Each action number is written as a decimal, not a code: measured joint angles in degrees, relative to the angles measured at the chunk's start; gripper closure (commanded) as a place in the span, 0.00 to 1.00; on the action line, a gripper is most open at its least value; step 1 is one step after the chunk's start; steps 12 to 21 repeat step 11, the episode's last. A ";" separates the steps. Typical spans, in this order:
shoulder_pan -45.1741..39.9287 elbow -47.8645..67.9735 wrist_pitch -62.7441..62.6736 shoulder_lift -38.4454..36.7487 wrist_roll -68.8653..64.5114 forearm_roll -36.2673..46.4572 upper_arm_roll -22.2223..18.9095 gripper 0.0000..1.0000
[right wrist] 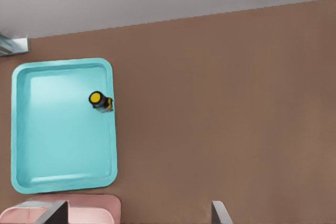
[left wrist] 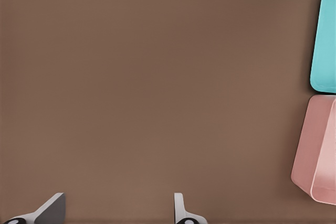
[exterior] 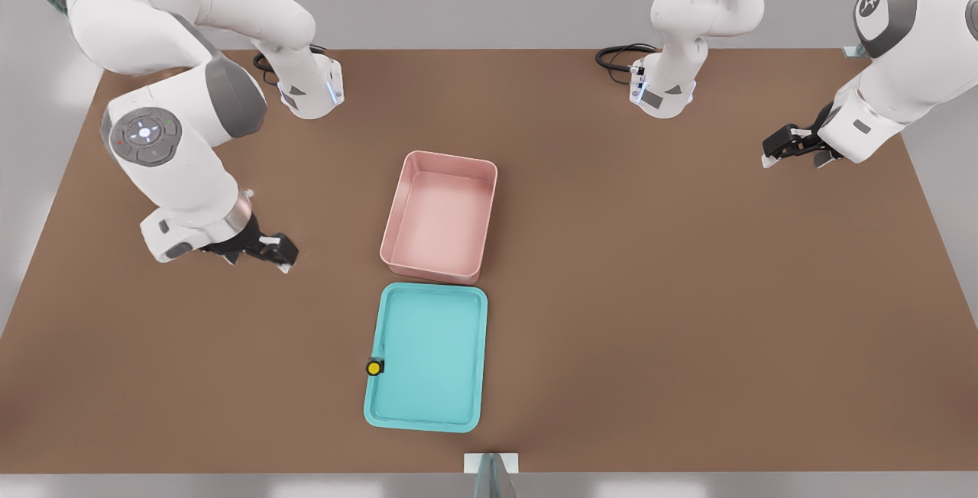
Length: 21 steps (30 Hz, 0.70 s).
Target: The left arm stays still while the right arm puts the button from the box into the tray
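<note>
One button (exterior: 374, 367) straddles the tray (exterior: 428, 391) rim, gripper (exterior: 281, 253) well apart.

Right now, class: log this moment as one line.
button: leaning on tray rim | box: empty | gripper: away from tray, jaws open, empty

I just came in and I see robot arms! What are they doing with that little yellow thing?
The arm on the front view's left is the one working. Its gripper hangs open and empty over the table, off to the side of the pink box. The little yellow button is not in the box, which looks empty. It sits at the edge of the turquoise tray, leaning on the rim, so it is only just in.
</note>
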 measured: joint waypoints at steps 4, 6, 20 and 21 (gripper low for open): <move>24.43 -8.73 -6.86 -21.26 -9.31 25.09 -51.25 0.00; 26.14 -13.58 -7.61 -24.86 -12.55 30.50 -54.46 0.00; 26.73 -15.73 -8.67 -26.18 -19.24 35.97 -55.60 0.00; 26.73 -15.73 -8.67 -26.18 -19.24 35.97 -55.60 0.00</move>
